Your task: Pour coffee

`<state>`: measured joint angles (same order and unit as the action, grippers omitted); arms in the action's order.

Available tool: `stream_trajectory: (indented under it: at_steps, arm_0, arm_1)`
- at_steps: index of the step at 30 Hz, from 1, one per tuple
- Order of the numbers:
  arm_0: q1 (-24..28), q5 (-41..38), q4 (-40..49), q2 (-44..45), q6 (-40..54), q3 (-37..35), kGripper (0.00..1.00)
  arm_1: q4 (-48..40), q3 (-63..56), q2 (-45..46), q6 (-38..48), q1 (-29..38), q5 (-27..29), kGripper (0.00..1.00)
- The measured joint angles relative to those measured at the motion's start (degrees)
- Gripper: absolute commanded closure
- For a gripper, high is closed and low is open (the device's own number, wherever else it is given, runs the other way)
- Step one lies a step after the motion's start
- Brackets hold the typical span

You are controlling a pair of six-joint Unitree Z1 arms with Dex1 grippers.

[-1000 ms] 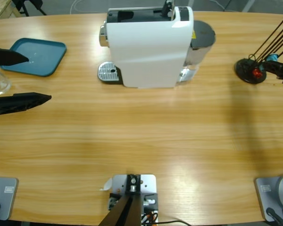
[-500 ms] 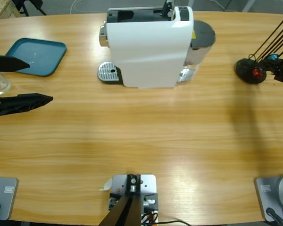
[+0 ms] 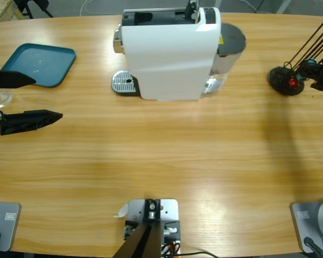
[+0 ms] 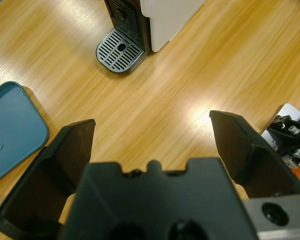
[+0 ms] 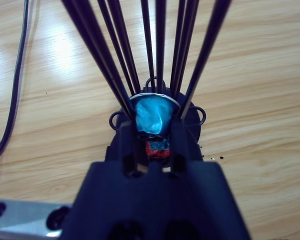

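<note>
Writing: none legible | left gripper (image 4: 152, 145): jaws apart, empty | right gripper (image 5: 152, 131): jaws clamped on blue capsule (image 5: 153, 116)

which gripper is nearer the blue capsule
Right. The right gripper has its jaws closed around the blue capsule at the black wire rack. The left gripper sits open at the table's opposite end, beside the teal tray.

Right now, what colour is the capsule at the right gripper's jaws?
Bright blue capsule, clearest in the right wrist view.
</note>
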<state>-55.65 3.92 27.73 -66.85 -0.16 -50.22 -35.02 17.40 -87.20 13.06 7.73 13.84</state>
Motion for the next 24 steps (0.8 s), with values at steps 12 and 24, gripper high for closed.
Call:
stream_trajectory:
  at_steps: [12, 24]
  arm_0:
    - [0.00, 0.00, -1.65, -0.67, -0.60, 0.65, 0.000]
    - [0.00, 0.00, -2.38, -0.67, -1.42, 1.21, 0.000]
  arm_1:
    - [-0.48, -1.16, 1.01, -0.27, -0.06, -0.16, 1.000]
    - [-0.48, -1.86, 3.92, -2.33, -0.20, -0.33, 1.000]
